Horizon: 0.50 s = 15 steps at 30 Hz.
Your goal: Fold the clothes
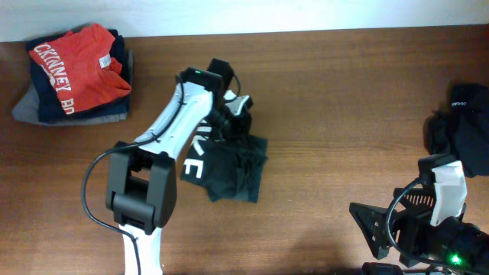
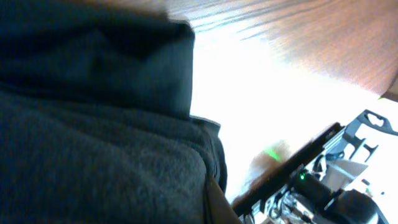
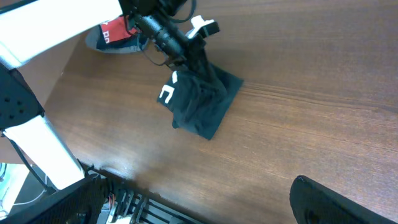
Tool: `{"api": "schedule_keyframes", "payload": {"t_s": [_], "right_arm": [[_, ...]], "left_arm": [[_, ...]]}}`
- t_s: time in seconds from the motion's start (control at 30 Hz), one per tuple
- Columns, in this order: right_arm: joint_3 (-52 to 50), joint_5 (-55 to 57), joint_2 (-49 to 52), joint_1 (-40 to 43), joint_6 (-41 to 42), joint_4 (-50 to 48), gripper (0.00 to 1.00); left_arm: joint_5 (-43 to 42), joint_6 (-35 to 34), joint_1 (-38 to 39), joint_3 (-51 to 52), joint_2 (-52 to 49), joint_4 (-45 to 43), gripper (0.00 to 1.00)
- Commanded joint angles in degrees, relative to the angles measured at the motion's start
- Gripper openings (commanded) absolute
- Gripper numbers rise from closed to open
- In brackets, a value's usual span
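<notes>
Black T-shirt [image 1: 233, 172] peaks beneath the left fingers [image 3: 191, 51], which are clamped on it, probably to drag a fold; right fingers [image 1: 367, 218] stand apart.

I see a black shirt [image 1: 233, 172] with white lettering; red shirt [image 1: 80, 65], white letters; desk [image 1: 344, 99] brown woodgrain; right-hand pile [image 1: 467, 126] perhaps black.

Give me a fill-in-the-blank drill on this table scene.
The left gripper is shut on the black T-shirt, whose lettering is ____.
The topmost shirt in the far left corner is ____.
The table is made of ____.
Missing words: white, red, wood.
</notes>
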<state>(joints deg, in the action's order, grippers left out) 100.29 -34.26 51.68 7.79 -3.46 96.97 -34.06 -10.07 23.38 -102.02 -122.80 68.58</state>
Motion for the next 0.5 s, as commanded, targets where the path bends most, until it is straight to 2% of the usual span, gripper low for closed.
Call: {"api": "schedule_keyframes", "payload": {"t_s": [0.0,0.03,0.1,0.27,0.3,0.47], "right_arm": [[0.61,0.48,0.04,-0.33,-0.09,0.35,0.99],[0.59,0.48,0.04,-0.33,-0.09,0.33,0.99],[0.59,0.48,0.04,-0.33,-0.09,0.35,0.99],[0.59,0.48,0.04,-0.33,-0.09,0.35,0.99],[0.59,0.48,0.04,-0.33,-0.09,0.33,0.99],[0.59,0.48,0.04,-0.33,-0.09,0.33,0.99]], "left_arm": [[0.7,-0.46,1.33,-1.05,0.35,-1.31,0.14],[2.12,-1.51,1.62,-1.07,0.35,-1.64,0.15],[4.76,-2.71,1.99,-1.05,0.35,-2.47,0.23],[5.57,-2.67,1.99,-1.07,0.35,-4.61,0.86],[5.33,-2.62,1.99,-1.07,0.35,-4.98,0.93],[1.4,-1.99,2.8,-1.11,0.35,-6.93,0.95]]}}
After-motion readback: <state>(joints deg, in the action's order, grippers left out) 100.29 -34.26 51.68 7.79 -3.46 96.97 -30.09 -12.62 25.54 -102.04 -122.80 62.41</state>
